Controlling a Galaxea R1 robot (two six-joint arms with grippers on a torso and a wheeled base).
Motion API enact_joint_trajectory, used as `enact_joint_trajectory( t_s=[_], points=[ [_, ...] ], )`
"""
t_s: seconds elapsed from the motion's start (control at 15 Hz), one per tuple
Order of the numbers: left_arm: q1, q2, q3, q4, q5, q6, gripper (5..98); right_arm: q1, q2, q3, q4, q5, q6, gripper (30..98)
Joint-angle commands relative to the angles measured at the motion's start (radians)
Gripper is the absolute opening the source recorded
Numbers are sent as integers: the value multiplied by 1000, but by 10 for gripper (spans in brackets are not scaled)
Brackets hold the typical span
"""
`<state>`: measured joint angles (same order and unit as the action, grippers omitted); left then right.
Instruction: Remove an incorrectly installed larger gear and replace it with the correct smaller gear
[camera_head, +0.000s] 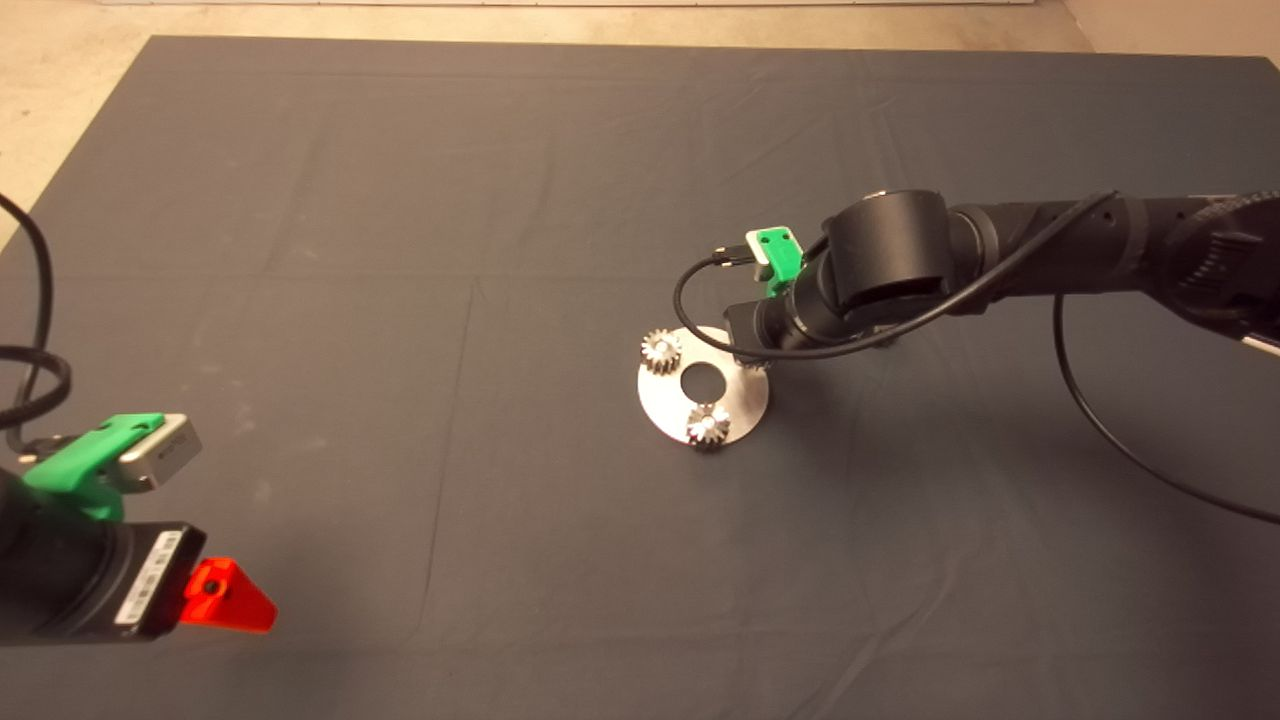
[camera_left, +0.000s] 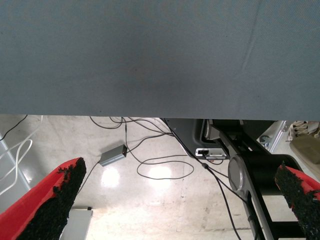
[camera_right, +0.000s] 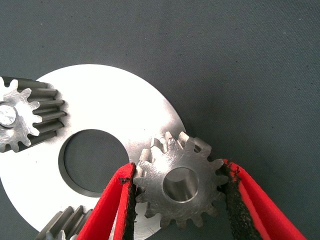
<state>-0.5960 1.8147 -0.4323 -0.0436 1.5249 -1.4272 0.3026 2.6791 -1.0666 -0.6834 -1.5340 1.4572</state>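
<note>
Red fingers (camera_right: 235, 200) of our right tool (camera_right: 180, 210) sit one on each side of a gear (camera_right: 177, 185), and their black pads press on its teeth, so the tool is pinching it. This gear looks about the same size as the other two gears on the round silver plate (camera_right: 110, 105), so we think it is the smaller gear, and it sits at the rim of the plate. We can see right through its middle hole, and we cannot tell if it is down on a pin yet.

What could go wrong? The pads touch only the tips of the teeth, so the gear could slip or turn in our grip. If it goes down tilted, it could jam on the pin. If we push sideways, the whole plate could slide on the dark mat (camera_head: 400, 200) of the worktop. Next gear (camera_right: 25, 115) is apart, so a bump there seems unlikely.

From above, our right arm hides that spot. We do not see the larger gear anywhere. Our left tool (camera_left: 180, 200) waits at the near left edge of the mat, fingers spread wide and holding nothing
</note>
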Motion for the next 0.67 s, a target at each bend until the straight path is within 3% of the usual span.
enact_joint_trajectory(
  t_s=[0.0,0.6],
  points=[
    [-1,-5,-3,8,133,3,982,6,8,8,-21,-124,5,393],
    [-1,-5,-2,8,133,1,982,4,8,10,-19,-124,9,393]
  ],
)
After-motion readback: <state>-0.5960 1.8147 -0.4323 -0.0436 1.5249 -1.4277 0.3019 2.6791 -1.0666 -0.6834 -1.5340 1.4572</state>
